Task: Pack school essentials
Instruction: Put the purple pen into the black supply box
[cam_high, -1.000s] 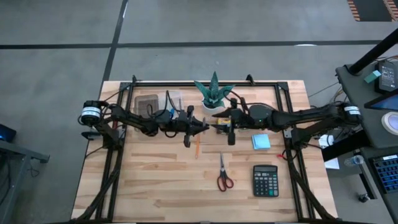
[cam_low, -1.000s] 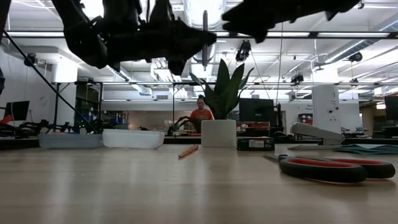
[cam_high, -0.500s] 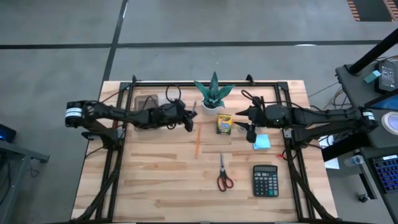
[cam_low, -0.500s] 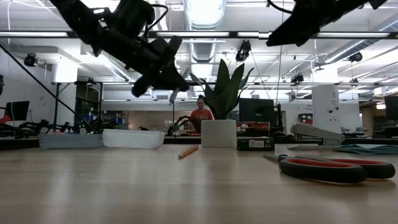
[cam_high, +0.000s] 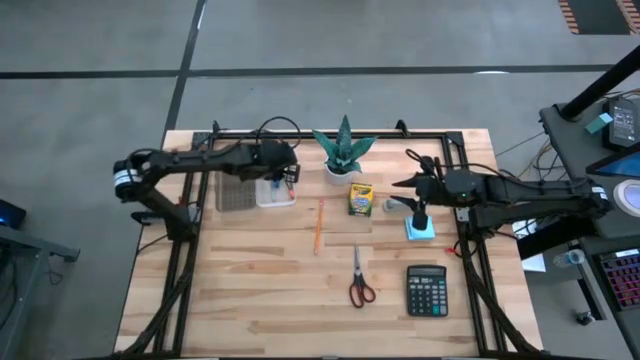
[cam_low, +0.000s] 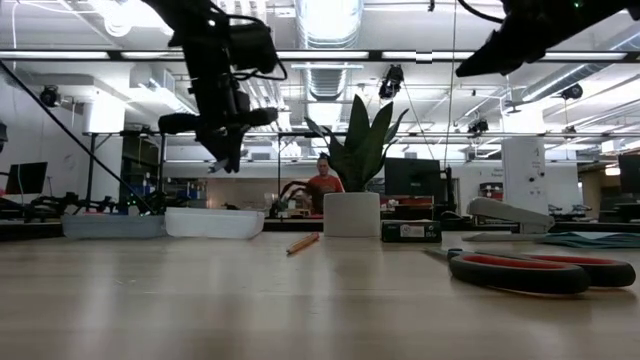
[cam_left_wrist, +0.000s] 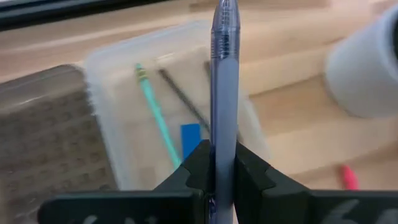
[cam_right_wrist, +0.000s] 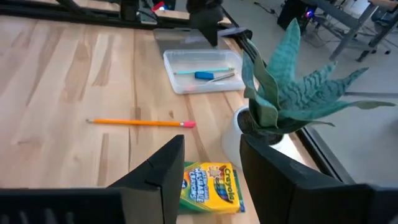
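Note:
My left gripper hangs over the clear tray at the far left, shut on a translucent blue-grey pen. In the tray lie a green pencil, a dark pen and a small blue piece. My right gripper is open and holds nothing, above the light-blue sticky-note pad. The crayon box, orange pencil and red-handled scissors lie flat on the table. My left gripper pinches the pen's barrel between its two fingers. The fingers slant down toward the tray. The pen lies across the fingertips and is lifted clear above the tray.
A green spiky plant in a white pot stands at the far middle, between the tray and the crayon box. A calculator lies near right. A dark ribbed lid sits left of the tray. A person shows in the room behind.
Both grippers were close together at the table's middle. My left gripper has carried the pen toward the far left, over the tray, and tipped from roughly level to pointing down. My right gripper has drawn back toward the table's right edge.

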